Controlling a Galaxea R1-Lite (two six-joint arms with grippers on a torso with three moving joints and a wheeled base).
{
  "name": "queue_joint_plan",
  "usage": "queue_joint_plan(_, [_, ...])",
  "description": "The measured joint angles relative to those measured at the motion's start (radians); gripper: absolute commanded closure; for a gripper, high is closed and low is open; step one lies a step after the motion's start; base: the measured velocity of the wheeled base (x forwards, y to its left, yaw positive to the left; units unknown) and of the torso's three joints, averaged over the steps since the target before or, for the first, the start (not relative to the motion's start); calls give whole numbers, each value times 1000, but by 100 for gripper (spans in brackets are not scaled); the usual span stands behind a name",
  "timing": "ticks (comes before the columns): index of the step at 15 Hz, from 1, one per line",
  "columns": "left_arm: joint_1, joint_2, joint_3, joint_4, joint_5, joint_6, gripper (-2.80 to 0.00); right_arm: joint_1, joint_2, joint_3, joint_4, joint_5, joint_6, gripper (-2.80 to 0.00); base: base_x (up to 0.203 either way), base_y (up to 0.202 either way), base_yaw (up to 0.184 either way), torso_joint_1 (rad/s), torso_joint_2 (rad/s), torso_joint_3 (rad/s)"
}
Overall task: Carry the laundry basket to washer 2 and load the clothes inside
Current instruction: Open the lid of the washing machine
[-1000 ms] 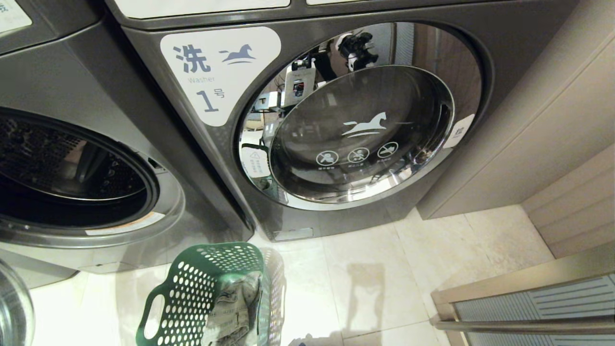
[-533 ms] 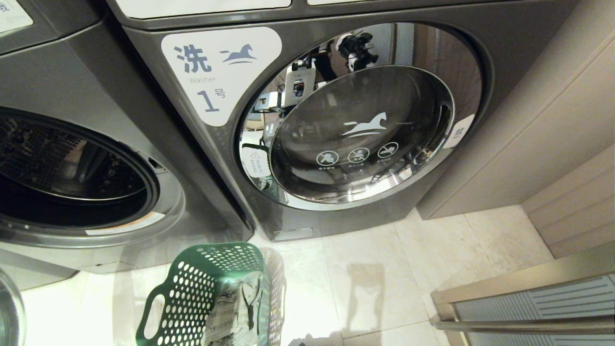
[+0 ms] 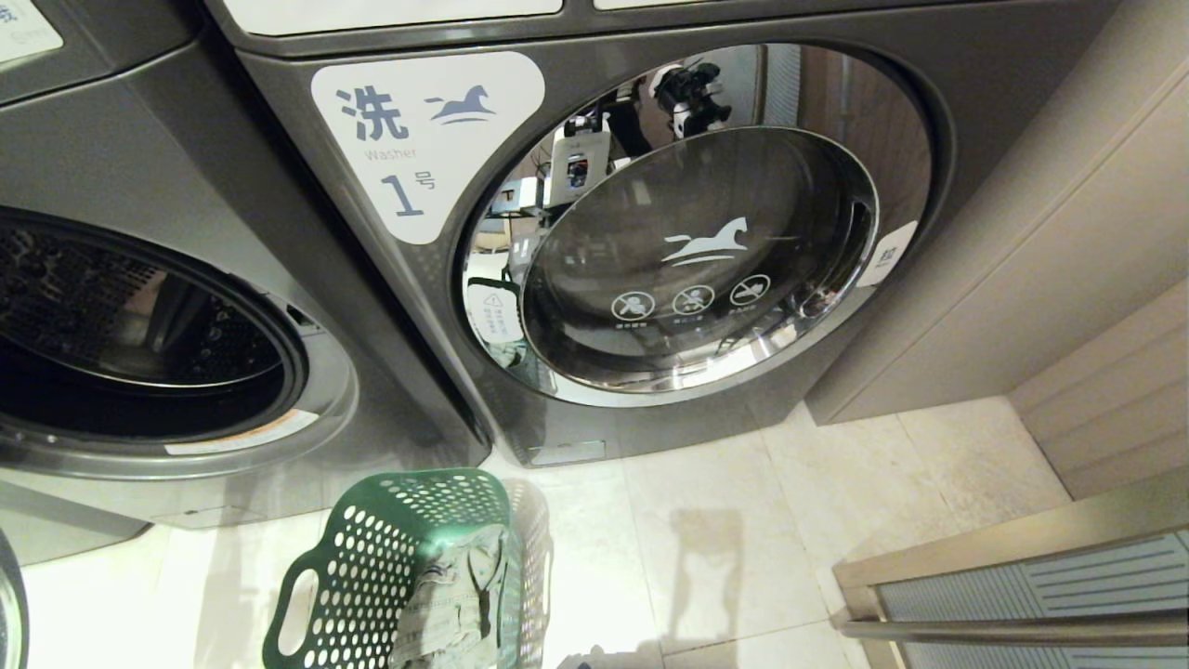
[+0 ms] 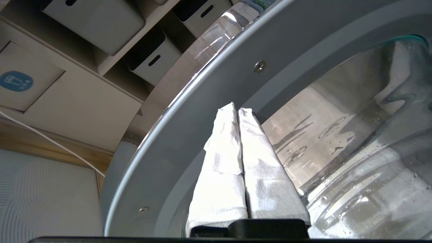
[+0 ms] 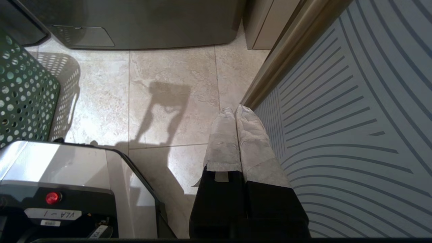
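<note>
The dark green laundry basket (image 3: 362, 567) stands on the tiled floor before the machines, with the clothes (image 3: 455, 595) bundled inside it. Left of it is a grey washer (image 3: 111, 158) with its drum open; I take it for washer 2, though its numeral is cut off. Only a sliver of its swung-out door (image 3: 9, 604) shows in the head view. My left gripper (image 4: 237, 108) is shut and empty, its taped tips against the door's grey inner ring (image 4: 189, 128) beside the glass bowl (image 4: 354, 135). My right gripper (image 5: 235, 109) hangs shut and empty over the floor, right of the basket (image 5: 23, 91).
Washer 1 (image 3: 650, 260) stands straight ahead with its chrome-rimmed door closed. A wood-panelled wall (image 3: 1068, 232) bounds the right side. A striped panel with a brass rail (image 5: 337, 135) is close beside the right gripper. My own base (image 5: 67, 175) is below, next to the basket.
The open door's edge at the lower left of the head view has slid further left, almost out of the picture. Basket, clothes and right arm have stayed put.
</note>
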Motion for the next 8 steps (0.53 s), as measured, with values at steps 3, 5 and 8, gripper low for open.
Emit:
queue_joint_plan(3, [10, 21, -7, -28, 0, -1, 0, 0, 0, 0, 0, 0, 0, 0, 0, 0, 0, 0, 0, 0])
queue_joint_plan(5, [14, 36, -23, -37, 1, -1, 0, -1, 0, 0, 0, 0, 0, 0, 0, 0, 0, 0, 0, 0])
queue_joint_plan(8, [22, 64, -58, -76, 2, -3, 0, 0, 0, 0, 0, 0, 0, 0, 0, 0, 0, 0, 0, 0])
